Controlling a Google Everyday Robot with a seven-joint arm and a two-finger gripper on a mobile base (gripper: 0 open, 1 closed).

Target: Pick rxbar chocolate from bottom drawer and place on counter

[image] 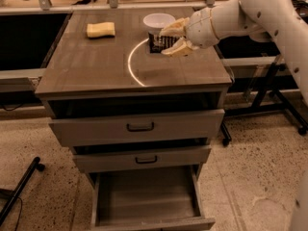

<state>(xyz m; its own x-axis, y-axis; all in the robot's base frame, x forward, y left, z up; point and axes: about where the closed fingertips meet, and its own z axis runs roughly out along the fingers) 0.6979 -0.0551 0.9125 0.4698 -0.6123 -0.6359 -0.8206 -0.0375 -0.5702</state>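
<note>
The rxbar chocolate [156, 43], a small black wrapper with pale lettering, is held between the cream fingers [176, 26] of my gripper [165, 42], which is shut on it. The bar hangs low over the back of the counter [91, 69], just in front of a white bowl and at the top end of the thin white arc [133, 69]. Whether it touches the surface I cannot tell. My white arm reaches in from the upper right. Below, the bottom drawer [144, 196] stands pulled out with a bare interior.
A yellow sponge [101, 29] lies at the counter's back left. The white bowl [159, 19] stands right behind the gripper. Two shallower drawers with black handles [140, 127] sit slightly ajar. A black stand's legs [279, 102] are on the floor at right.
</note>
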